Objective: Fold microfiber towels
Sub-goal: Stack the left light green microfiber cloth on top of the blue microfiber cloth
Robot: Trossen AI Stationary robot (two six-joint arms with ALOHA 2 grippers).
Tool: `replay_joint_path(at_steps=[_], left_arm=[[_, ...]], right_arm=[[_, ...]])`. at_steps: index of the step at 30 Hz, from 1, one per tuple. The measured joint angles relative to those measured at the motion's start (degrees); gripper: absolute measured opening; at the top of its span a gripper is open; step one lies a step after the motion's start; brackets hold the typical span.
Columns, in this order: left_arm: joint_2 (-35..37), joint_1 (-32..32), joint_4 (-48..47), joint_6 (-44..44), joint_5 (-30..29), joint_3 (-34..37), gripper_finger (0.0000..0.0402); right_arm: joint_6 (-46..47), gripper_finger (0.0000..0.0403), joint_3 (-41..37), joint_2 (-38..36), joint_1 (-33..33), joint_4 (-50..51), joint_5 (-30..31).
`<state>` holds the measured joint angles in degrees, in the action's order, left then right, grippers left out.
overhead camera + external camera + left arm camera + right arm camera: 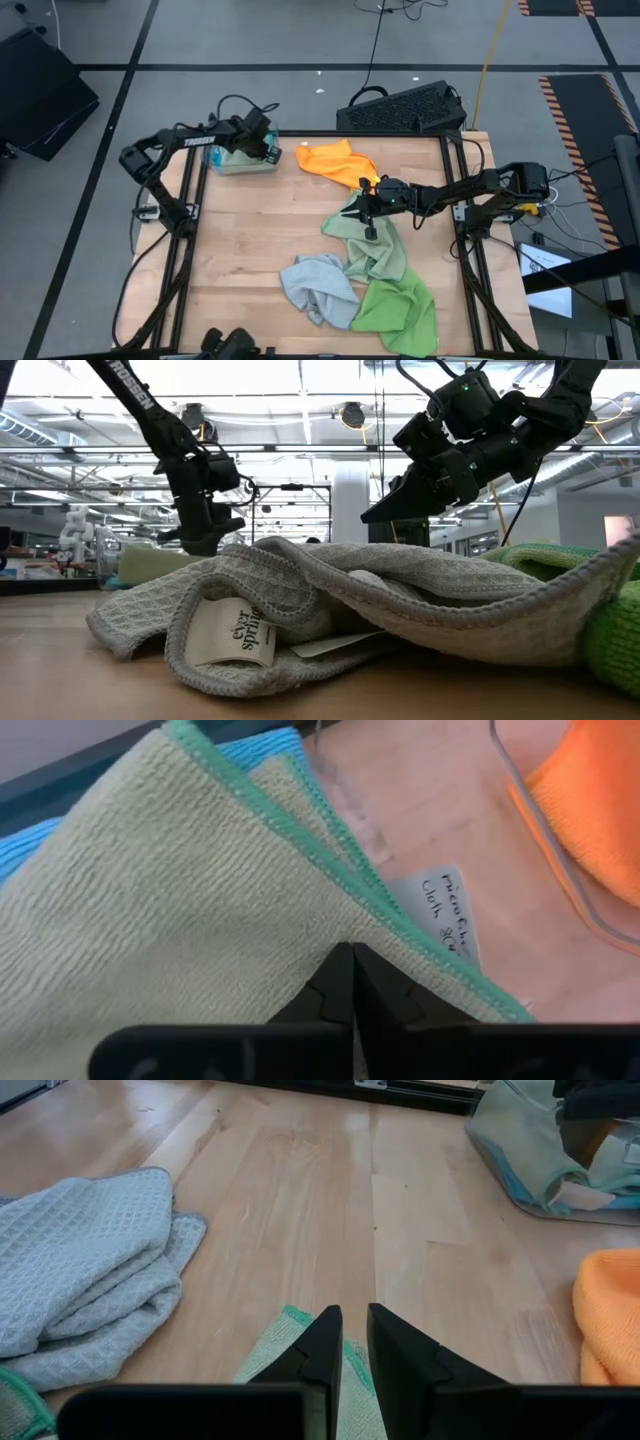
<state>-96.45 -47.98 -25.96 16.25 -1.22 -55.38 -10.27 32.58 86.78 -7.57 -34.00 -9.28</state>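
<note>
Left gripper (351,982) jaws closed over half-hidden blue towel (250,745); right gripper (346,1342) pinching sage towel (275,1355).

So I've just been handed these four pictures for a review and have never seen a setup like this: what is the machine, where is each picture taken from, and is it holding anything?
It is a robot with two dark arms at a wooden table, folding towels. One picture looks straight down, one sits at table height, and two ride on the wrists.

The left gripper is shut over a folded sage green towel lying on a blue towel at the far left corner; whether it grips the cloth is unclear. The right gripper pinches the edge of another sage green towel mid-table.

Loose on the table lie an orange towel, a grey towel and a bright green towel.
</note>
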Motion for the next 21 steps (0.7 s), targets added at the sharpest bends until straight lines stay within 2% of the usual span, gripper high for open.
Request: replay_joint_path(at_steps=[6,12,17,21], left_arm=[[6.25,0.27,-3.99,-0.57,-2.39,-1.83,0.0003],[13.29,0.18,-16.70,4.34,-10.33,-2.04,0.0004],[14.31,-1.53,-26.46,9.77,-14.79,-1.91,0.0004],[14.13,-3.55,-24.92,10.40,-14.92,1.37,0.0003]], right_arm=[[0.05,0.0045,0.00,0.00,0.00,0.12,0.00],[0.14,0.0045,0.00,0.00,0.01,0.80,0.00],[-0.09,0.0045,0.00,0.00,0.00,0.85,-1.95],[-0.35,0.0044,0.00,0.00,0.12,0.83,-3.39]])
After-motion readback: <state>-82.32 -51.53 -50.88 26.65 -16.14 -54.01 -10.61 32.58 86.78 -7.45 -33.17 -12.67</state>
